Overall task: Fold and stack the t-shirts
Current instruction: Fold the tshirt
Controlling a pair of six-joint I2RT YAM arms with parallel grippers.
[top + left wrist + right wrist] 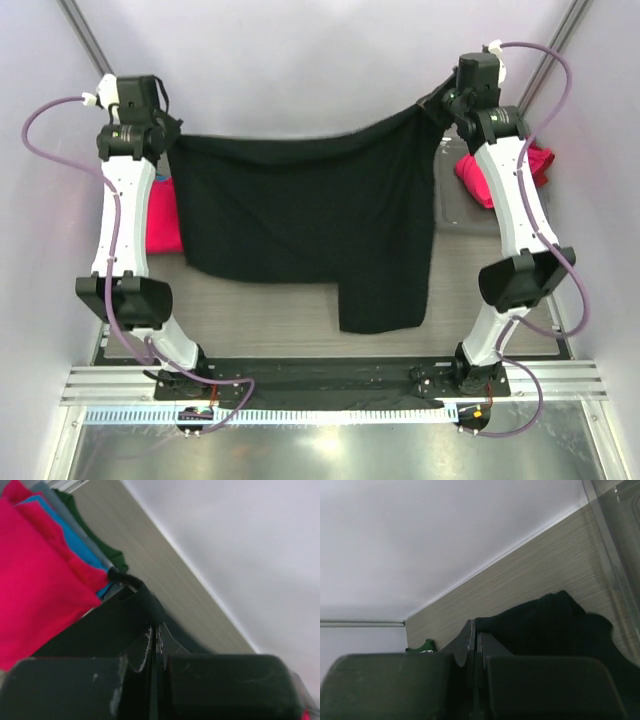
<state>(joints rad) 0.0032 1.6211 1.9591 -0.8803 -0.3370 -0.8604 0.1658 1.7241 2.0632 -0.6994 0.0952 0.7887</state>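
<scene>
Hanging over the table (260, 300), the big black t-shirt (300, 220) is stretched like a curtain between both arms. Its bottom hem sits nearest the arm bases (185, 375), and one longer flap droops on its right side. The top view gives you that whole spread, but the grippers are tiny there.

The wrist cams fix that. The left gripper (155, 630) has its jaws pinched flat together on the black t-shirt's upper left corner. The right gripper (474, 627) is squeezed just as tight on the upper right corner, with black cloth bunched just past the tips.

The left wrist view best shows a teal-blue shirt (75, 540) peeking out of the pink shirt (35, 580) that lies just left of the black t-shirt. A bit of green cloth (112, 555) shows beyond those. The top view best shows a second pink shirt (535, 165), right of the black t-shirt, lying on the grey tray (450, 205). A plain wall (300, 60) is behind the black t-shirt.
</scene>
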